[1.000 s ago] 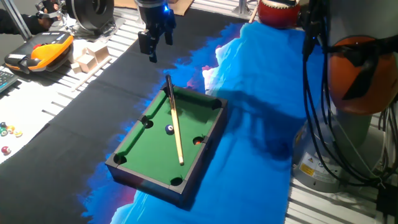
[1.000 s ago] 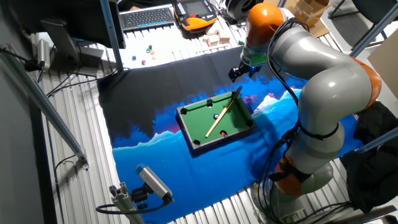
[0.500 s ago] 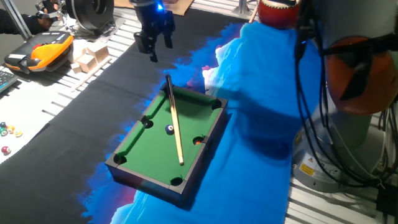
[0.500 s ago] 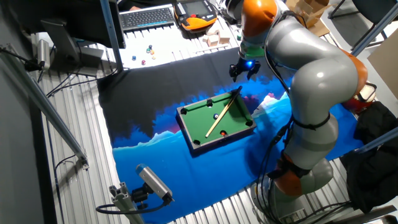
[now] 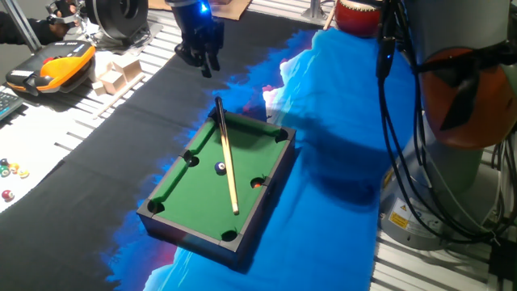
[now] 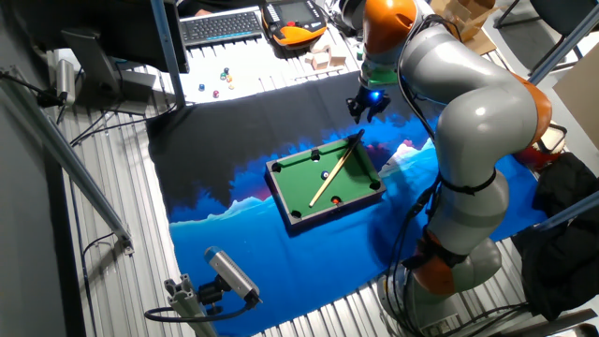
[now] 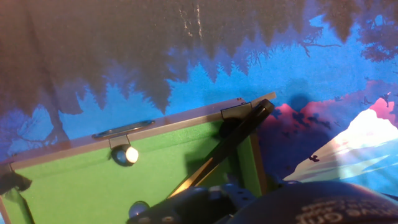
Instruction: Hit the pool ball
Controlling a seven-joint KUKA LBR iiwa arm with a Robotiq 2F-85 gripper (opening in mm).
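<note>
1 pool ball [image 5: 220, 168], 1 cue [image 5: 226, 155], 1 mini pool table [image 5: 191, 228], 1 orange-red ball [image 5: 257, 183]

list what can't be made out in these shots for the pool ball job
- Claw: small and dark in both fixed views, but can be seen to be partly open.
- Pool ball: clear in the fixed views; in the hand view the bottom edge and a dark blurred shape cut it off.
- Cue: its lower length is hidden by that blurred shape in the hand view.
- Small loose balls: too tiny to tell apart.

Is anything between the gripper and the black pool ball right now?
No. The cue stick lies across the mini pool table, its butt end toward the gripper and its shaft right beside the pool ball.
</note>
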